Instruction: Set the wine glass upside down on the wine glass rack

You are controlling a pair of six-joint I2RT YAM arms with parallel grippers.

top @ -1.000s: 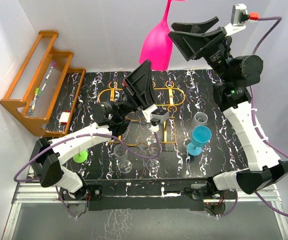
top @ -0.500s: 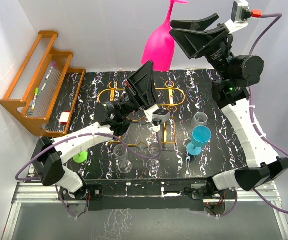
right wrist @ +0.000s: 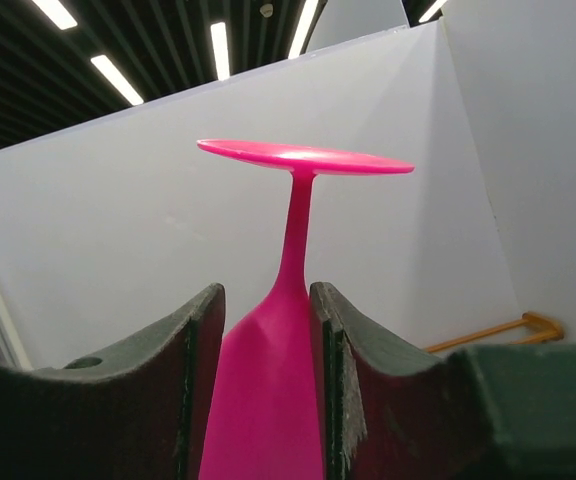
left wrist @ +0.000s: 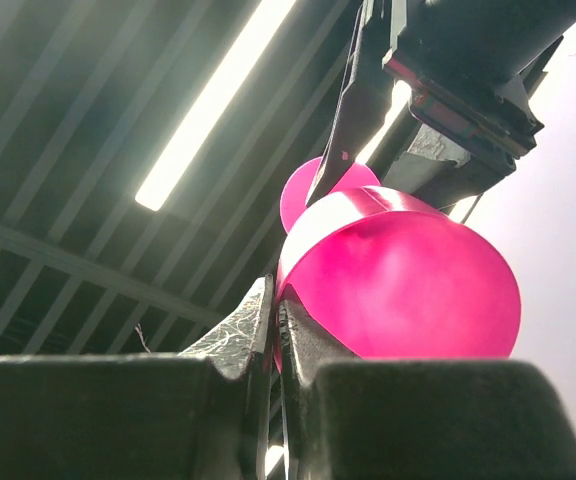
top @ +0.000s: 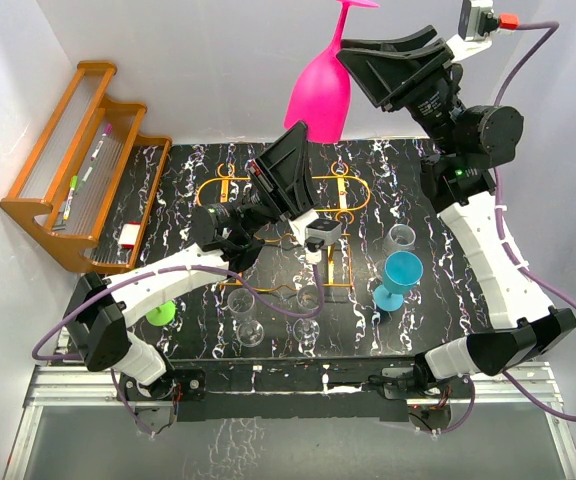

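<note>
A bright pink wine glass (top: 320, 92) hangs upside down high over the table's far side, foot uppermost. My left gripper (top: 302, 130) reaches up from below and is shut on the rim of the bowl (left wrist: 408, 280), which is pinched between its fingertips (left wrist: 276, 296). My right gripper (top: 346, 58) comes in from the right. In its wrist view the jaws (right wrist: 266, 300) are on both sides of the narrowing top of the bowl, below the stem (right wrist: 295, 225). The wine glass rack (top: 213, 190), orange-gold wire, stands on the black marbled table (top: 448, 300), partly hidden under my left arm.
A brown wooden stepped shelf (top: 78, 170) with pens stands at the left. A cyan goblet (top: 400, 275) and a clear cup (top: 400, 238) sit right of the rack. Clear glasses (top: 244, 312) and a green object (top: 161, 313) are near the front. White walls enclose the back.
My right gripper's jaws have partly closed around the pink glass. The glass and both grippers have hardly moved.
</note>
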